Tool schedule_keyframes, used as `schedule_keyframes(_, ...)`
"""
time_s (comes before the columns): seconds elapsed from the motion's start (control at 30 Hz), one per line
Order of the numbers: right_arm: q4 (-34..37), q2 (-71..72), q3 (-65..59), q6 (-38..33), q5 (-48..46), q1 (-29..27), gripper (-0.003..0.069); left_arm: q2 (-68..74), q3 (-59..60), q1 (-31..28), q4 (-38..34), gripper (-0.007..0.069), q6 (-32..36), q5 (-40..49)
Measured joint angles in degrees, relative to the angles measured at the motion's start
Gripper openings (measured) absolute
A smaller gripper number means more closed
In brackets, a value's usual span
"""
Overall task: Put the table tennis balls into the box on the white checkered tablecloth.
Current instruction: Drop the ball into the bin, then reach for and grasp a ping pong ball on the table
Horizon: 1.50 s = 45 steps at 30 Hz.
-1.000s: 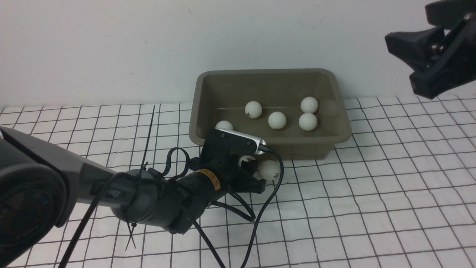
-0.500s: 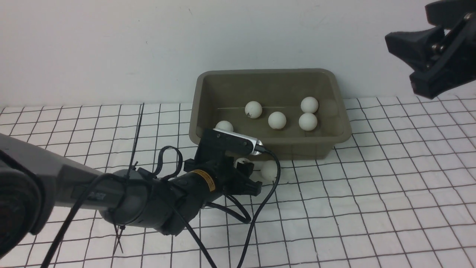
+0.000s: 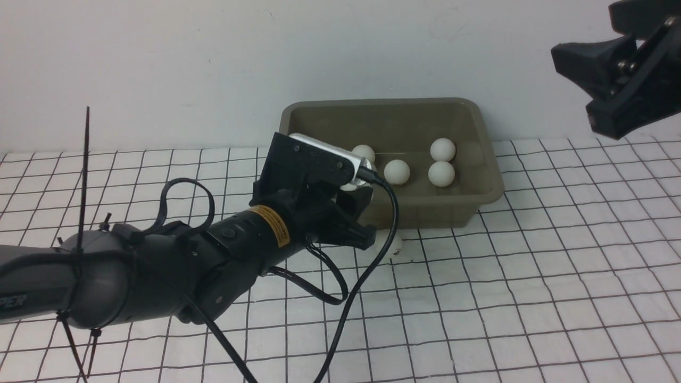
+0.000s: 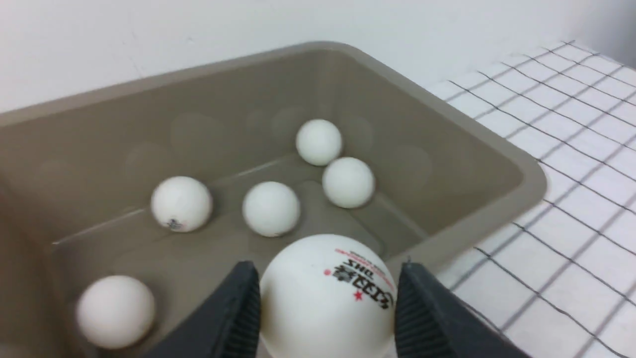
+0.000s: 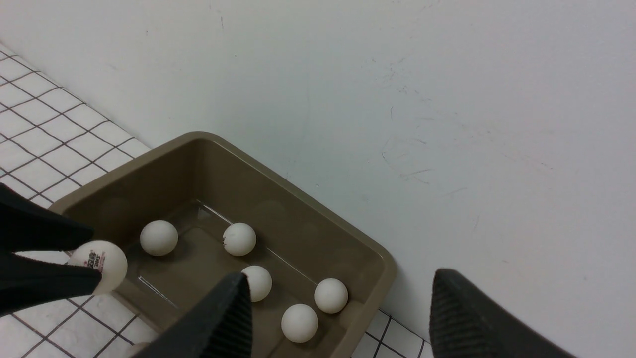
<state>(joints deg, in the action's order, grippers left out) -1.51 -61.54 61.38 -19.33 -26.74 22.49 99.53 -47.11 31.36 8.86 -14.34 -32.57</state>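
Note:
My left gripper [image 3: 352, 196] is shut on a table tennis ball [image 4: 327, 293] with a red and black logo. It holds the ball above the near left rim of the olive-grey box [image 3: 485, 183]. The held ball also shows in the right wrist view [image 5: 99, 266]. Several white balls [image 3: 397, 172] lie on the box floor, also seen in the left wrist view [image 4: 271, 208]. One more ball [image 3: 392, 244] lies on the white checkered tablecloth [image 3: 532, 266] just in front of the box, partly behind my cable. My right gripper [image 3: 577, 88] is open and empty, high at the right.
A white wall stands right behind the box. The left arm's black cables [image 3: 372, 266] hang over the cloth in front of the box. A cable tie [image 3: 85, 159] sticks up from the left arm.
My left gripper has risen from the cloth with a ball in it and moved up and forward to the box's near left rim. The right arm has not moved.

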Motion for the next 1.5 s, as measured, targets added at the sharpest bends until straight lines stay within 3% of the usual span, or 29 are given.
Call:
schedule_keyframes(0.2, 0.0, 0.0, 0.0, 0.0, 0.0, 0.0, 0.0442, 5.6, -3.0, -5.6, 0.8, 0.0312, 0.5, -4.1)
schedule_keyframes(0.3, 0.0, 0.0, 0.0, 0.0, -0.1, 0.0, 0.0442, 10.0, -8.0, -8.5, 6.0, 0.0312, -0.4, -4.4)
schedule_keyframes(0.43, 0.0, 0.0, 0.0, 0.0, -0.1, 0.0, 0.0442, 15.9, -14.9, -10.0, 19.5, 0.0316, -10.1, -3.6)
schedule_keyframes(0.6, 0.0, 0.0, 0.0, 0.0, -0.1, 0.0, 0.0442, 16.0, -17.1, -10.0, 31.0, 0.0434, -25.1, 1.1)
schedule_keyframes(0.7, 0.0, 0.0, 0.0, 0.0, -0.1, 0.0, 0.0442, 12.9, -17.1, -10.1, 38.8, 0.0447, -32.5, 2.2)
schedule_keyframes(0.87, 0.0, 0.0, 0.0, -1.3, -0.1, 0.0, 0.0442, 4.4, -17.1, -10.1, 54.0, 0.0374, -44.0, 2.3)
schedule_keyframes(0.97, 0.0, 0.0, 0.0, -1.3, -0.1, 0.0, 0.0442, 0.4, -16.8, -10.1, 65.0, 0.0307, -54.8, 3.8)
schedule_keyframes(1.1, 0.0, 0.0, 0.0, -1.5, 0.0, 0.0, 0.0442, -1.6, -14.6, -9.5, 74.6, 0.0246, -63.9, 5.2)
schedule_keyframes(1.23, 0.0, 0.0, 0.0, -1.5, 0.0, 0.0, 0.0442, -3.0, -10.6, -7.3, 77.7, 0.02, -68.2, 5.4)
schedule_keyframes(1.5, 0.0, 0.0, 0.0, -1.5, 0.0, 0.0, 0.0442, -6.5, -3.8, 0.0, 77.7, 0.0174, -69.0, 5.8)
